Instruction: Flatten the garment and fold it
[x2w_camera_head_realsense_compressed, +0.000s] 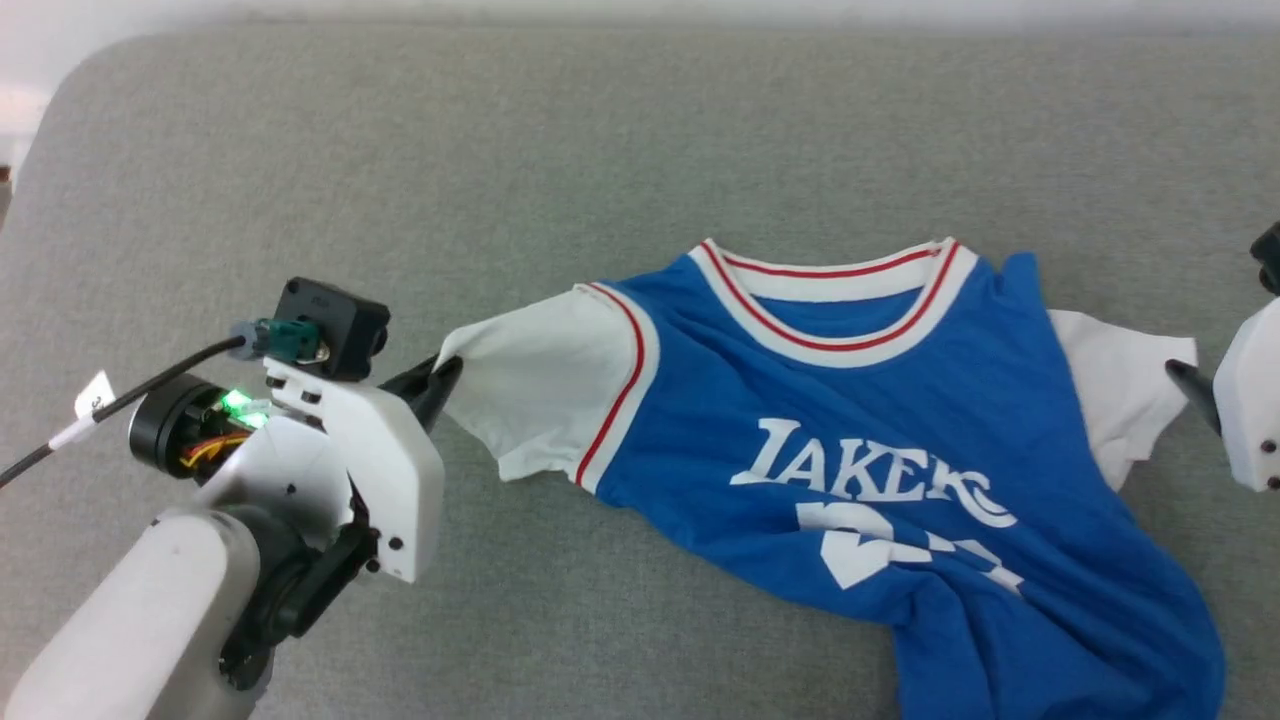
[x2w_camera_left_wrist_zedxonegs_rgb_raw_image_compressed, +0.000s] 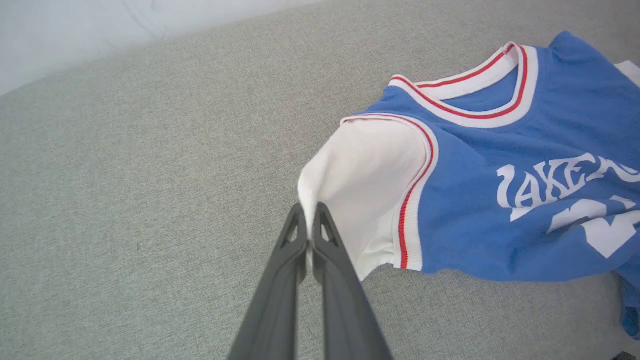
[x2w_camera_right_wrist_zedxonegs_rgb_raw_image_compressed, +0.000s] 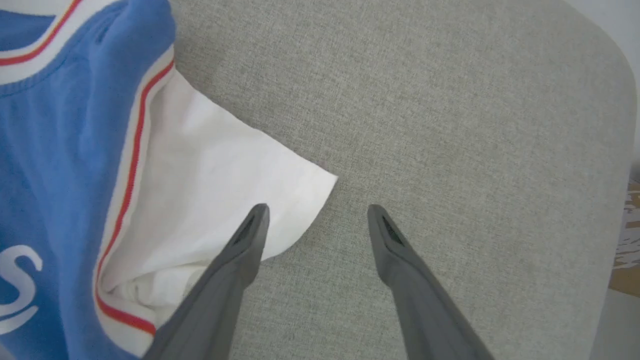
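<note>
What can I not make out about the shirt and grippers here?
Hem of the garment: head view, cut off by the bottom edge.
Chest number: head view, partly hidden in folds of the cloth.
Right gripper: head view, mostly cut off by the right edge.
Whether its finger touches the white sleeve: right wrist view, the finger covers the spot.

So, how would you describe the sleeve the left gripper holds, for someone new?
On the grey fabric surface lies a blue shirt with white lettering. Its white sleeve on the robot's left is stretched outward, its tip pinched in the left gripper. The other sleeve lies loose, near the open right gripper.
</note>
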